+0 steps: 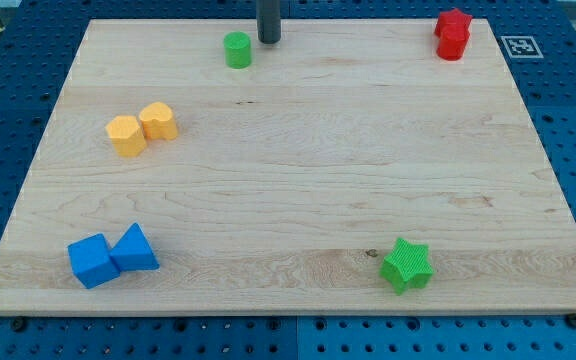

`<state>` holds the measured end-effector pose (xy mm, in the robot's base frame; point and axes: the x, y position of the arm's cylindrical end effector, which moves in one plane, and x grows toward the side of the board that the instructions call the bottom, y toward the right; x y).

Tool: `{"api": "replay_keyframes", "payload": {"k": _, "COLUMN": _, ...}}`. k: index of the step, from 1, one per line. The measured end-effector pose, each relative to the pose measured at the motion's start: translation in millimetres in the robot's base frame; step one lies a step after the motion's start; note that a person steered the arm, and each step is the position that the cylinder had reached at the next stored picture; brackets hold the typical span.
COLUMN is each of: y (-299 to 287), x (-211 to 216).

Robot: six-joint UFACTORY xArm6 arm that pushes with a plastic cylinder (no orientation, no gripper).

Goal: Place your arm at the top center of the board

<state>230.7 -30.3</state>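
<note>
A pale wooden board [298, 180] lies on a blue perforated table [568, 120], with a fiducial marker [517, 46] beside its top right corner. No pincer is fitted: my tip [269, 40] rests at the board's top centre, just right of the green cylinder [237, 50]. Eight blocks counted: that cylinder, two red [453, 35] touching, two orange [141, 128] touching, blue cube [92, 260] against blue triangular block [135, 248], one green star [407, 265].

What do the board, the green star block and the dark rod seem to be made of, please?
The board looks like pale, smooth wood, with visible grain streaks. The green star block appears to be matte plastic or painted wood; the look leaves that open. The dark rod, ending at my tip, looks like matte metal or plastic.
</note>
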Motion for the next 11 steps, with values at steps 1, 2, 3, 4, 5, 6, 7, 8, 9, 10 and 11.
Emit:
{"api": "replay_keyframes", "payload": {"k": 1, "y": 2.7, "x": 0.0}}
{"api": "replay_keyframes", "payload": {"k": 2, "y": 5.8, "x": 0.0}}
{"api": "replay_keyframes", "payload": {"k": 3, "y": 9.1, "x": 0.0}}
{"api": "replay_keyframes", "payload": {"k": 4, "y": 10.8, "x": 0.0}}
{"api": "replay_keyframes", "payload": {"k": 5, "y": 14.1, "x": 0.0}}
{"api": "replay_keyframes", "payload": {"k": 6, "y": 18.3, "x": 0.0}}
{"api": "replay_keyframes", "payload": {"k": 7, "y": 22.1, "x": 0.0}}
{"api": "replay_keyframes", "payload": {"k": 8, "y": 26.3, "x": 0.0}}
{"api": "replay_keyframes", "payload": {"k": 9, "y": 31.1, "x": 0.0}}
{"api": "replay_keyframes", "payload": {"k": 10, "y": 36.7, "x": 0.0}}
{"api": "replay_keyframes", "payload": {"k": 11, "y": 42.4, "x": 0.0}}
